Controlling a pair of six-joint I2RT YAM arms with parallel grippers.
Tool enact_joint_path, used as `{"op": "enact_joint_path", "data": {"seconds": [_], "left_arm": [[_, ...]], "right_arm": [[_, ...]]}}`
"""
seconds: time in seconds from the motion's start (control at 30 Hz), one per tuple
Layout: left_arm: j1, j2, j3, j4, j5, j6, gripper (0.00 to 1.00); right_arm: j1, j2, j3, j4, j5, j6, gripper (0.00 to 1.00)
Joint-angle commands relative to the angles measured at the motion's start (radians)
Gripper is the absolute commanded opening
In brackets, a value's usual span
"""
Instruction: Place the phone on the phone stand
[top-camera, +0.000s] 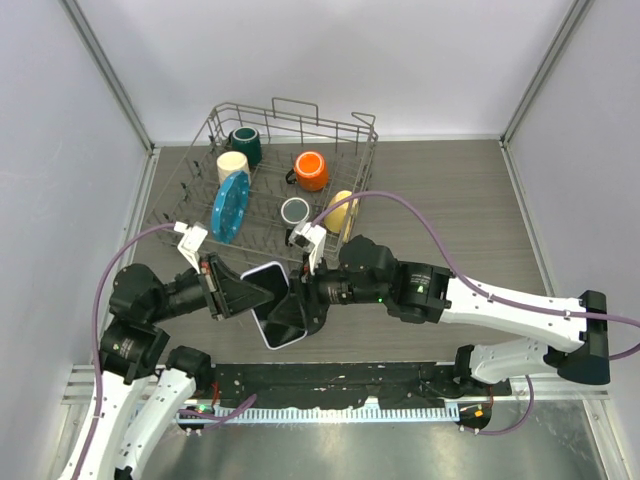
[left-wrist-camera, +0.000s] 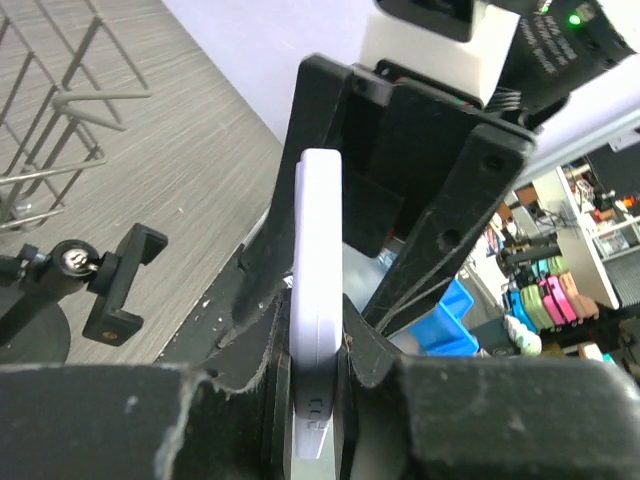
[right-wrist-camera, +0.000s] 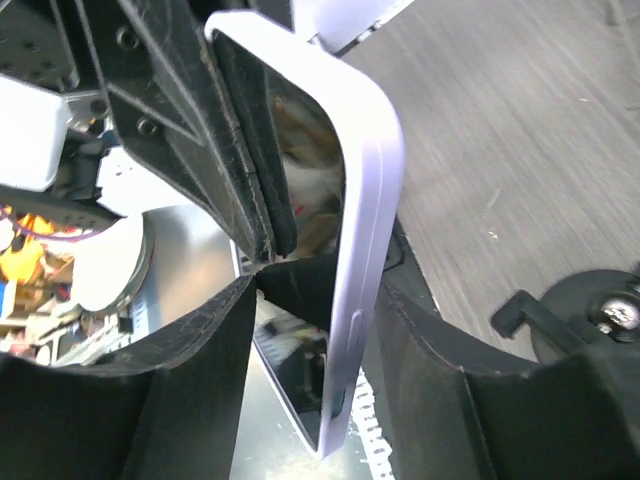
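Your left tool (left-wrist-camera: 318, 335) clamps the phone and right tool (right-wrist-camera: 320, 310) is closing on it (top-camera: 283, 330) (mid-handover, I'd guess); once both clamp it, pull before one lets go and it could twist loose.

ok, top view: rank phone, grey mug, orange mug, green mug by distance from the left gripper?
1. phone: between the fingers of the left gripper.
2. grey mug: near side of the rack.
3. orange mug: rack's middle, right of centre.
4. green mug: rack's far-left corner.

Phone stand (left-wrist-camera: 110, 290) base partly beyond the left edge; phone (left-wrist-camera: 318, 280) screen out of sight.
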Motion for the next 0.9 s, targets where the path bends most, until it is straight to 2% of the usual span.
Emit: {"op": "enact_joint_path", "data": {"seconds": [0.0, 0.03, 0.1, 0.2, 0.27, 0.3, 0.33, 0.37, 0.4, 0.43, 0.5, 0.6, 0.67, 0.8, 0.87], "left_arm": [[-0.003, -0.017, 0.029, 0.195, 0.093, -0.064, 0.0], [-0.003, -0.016, 0.029, 0.198, 0.095, -0.064, 0.0], [-0.001, -0.02, 0.026, 0.197, 0.093, -0.067, 0.0], [-0.002, -0.022, 0.033, 0.187, 0.07, -0.081, 0.0], [-0.003, -0.013, 0.05, 0.154, 0.03, -0.076, 0.04], [-0.003, -0.008, 0.07, 0.116, 0.013, -0.073, 0.35], [-0.003, -0.006, 0.079, 0.092, -0.009, -0.073, 0.51], [-0.002, -0.008, 0.087, 0.075, -0.032, -0.075, 0.62], [-0.001, -0.011, 0.096, 0.056, -0.077, -0.075, 0.84], [-0.003, -0.017, 0.093, 0.054, -0.092, -0.084, 0.9], [-0.003, -0.041, 0.067, 0.08, -0.123, -0.102, 0.94], [-0.002, -0.072, 0.003, 0.15, -0.128, -0.151, 0.95], [-0.003, -0.083, -0.038, 0.202, -0.122, -0.223, 0.95], [-0.002, -0.098, -0.182, 0.509, -0.097, -0.42, 0.92], [-0.001, -0.094, -0.207, 0.624, -0.059, -0.483, 0.92]], "right_arm": [[0.003, -0.005, -0.038, 0.122, -0.168, 0.046, 0.49], [0.003, -0.002, -0.049, 0.139, -0.177, 0.052, 0.39], [0.001, -0.002, -0.069, 0.218, -0.212, 0.083, 0.31], [0.001, -0.008, -0.113, 0.327, -0.258, 0.117, 0.04], [0.001, -0.023, -0.138, 0.349, -0.211, 0.118, 0.01], [0.0, -0.034, -0.145, 0.349, -0.17, 0.117, 0.01], [0.001, -0.068, -0.165, 0.351, -0.089, 0.12, 0.01], [0.001, -0.088, -0.176, 0.358, -0.038, 0.121, 0.01], [-0.002, -0.114, -0.188, 0.366, 0.001, 0.123, 0.01], [-0.004, -0.138, -0.214, 0.377, 0.039, 0.136, 0.01], [-0.013, -0.218, -0.24, 0.416, 0.139, 0.15, 0.01], [-0.022, -0.301, -0.274, 0.459, 0.248, 0.189, 0.01], [-0.033, -0.327, -0.279, 0.493, 0.246, 0.215, 0.01], [-0.034, -0.333, -0.264, 0.558, 0.184, 0.249, 0.01], [-0.033, -0.324, -0.247, 0.573, 0.168, 0.256, 0.01]]}}
